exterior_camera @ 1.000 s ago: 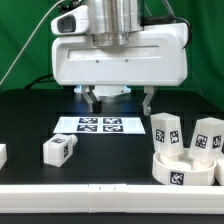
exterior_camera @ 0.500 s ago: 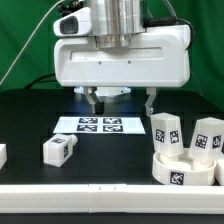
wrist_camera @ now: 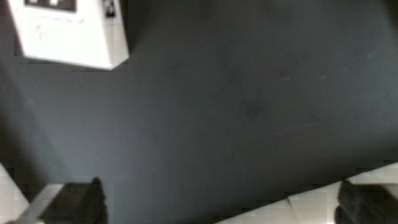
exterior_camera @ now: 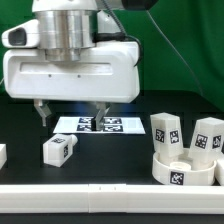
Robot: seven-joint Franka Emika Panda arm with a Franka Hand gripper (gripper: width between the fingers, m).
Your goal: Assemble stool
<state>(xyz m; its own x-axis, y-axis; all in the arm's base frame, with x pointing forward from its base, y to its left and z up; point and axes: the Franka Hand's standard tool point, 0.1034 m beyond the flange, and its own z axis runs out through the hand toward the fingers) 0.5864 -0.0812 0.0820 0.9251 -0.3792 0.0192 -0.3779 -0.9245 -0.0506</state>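
Observation:
The round white seat (exterior_camera: 185,170) lies at the exterior view's front right, with two upright tagged white legs (exterior_camera: 165,132) (exterior_camera: 208,138) right at its back. A third leg (exterior_camera: 59,150) lies loose on the black table at the front left. It also shows in the wrist view (wrist_camera: 71,30). My gripper (exterior_camera: 70,115) hangs open and empty above the table, in front of that loose leg and apart from it. In the wrist view my gripper (wrist_camera: 222,208) has only bare black table between its fingertips (wrist_camera: 80,205).
The marker board (exterior_camera: 100,125) lies flat behind the gripper's finger on the exterior view's right. Another white piece (exterior_camera: 2,155) shows at the left edge. A long white bar (exterior_camera: 110,190) edges the table's front and also shows in the wrist view (wrist_camera: 294,212).
My gripper has moved toward the exterior view's left, from in front of the marker board to in front of the loose leg. Its jaws stay open. The parts have not moved.

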